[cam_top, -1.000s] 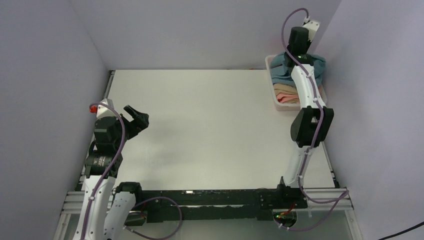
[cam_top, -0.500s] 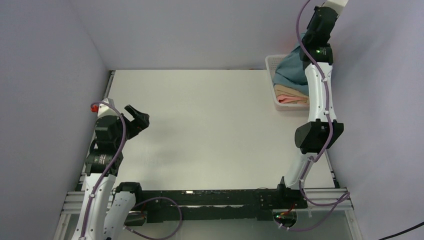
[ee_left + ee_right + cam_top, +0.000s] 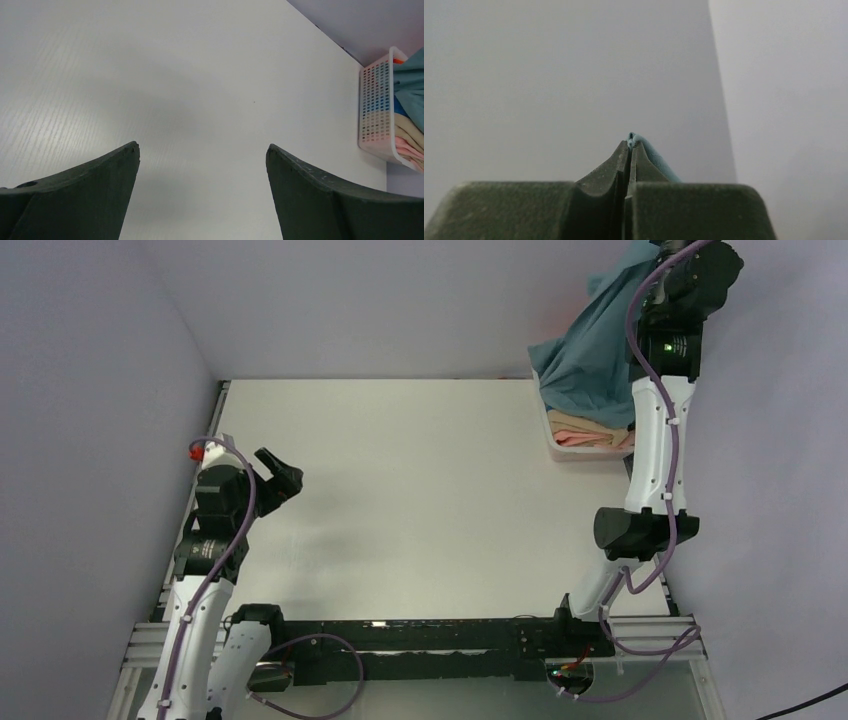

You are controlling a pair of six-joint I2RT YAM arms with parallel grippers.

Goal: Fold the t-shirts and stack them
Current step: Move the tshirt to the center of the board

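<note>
The right end effector (image 3: 630, 142) is clenched on a pinch of the dusty grey-blue cloth t-shirt (image 3: 588, 355), raised high over the white plastic basket (image 3: 548, 430), likely so the hanging fabric clears its rim. Tan and pink shirts (image 3: 585, 432) lie inside. The left end effector (image 3: 202, 146) hovers released above the white counter (image 3: 420, 490), seemingly ready to assist.

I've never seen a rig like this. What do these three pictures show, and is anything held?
Two robot arms are bolted at the near edge of a white table. One picture looks down from above and behind them; the other two come from a camera on each wrist. The right gripper is shut on a grey-blue t-shirt, holding it above a white basket in the far right corner with more shirts inside. The left gripper is open and empty above the table.
</note>
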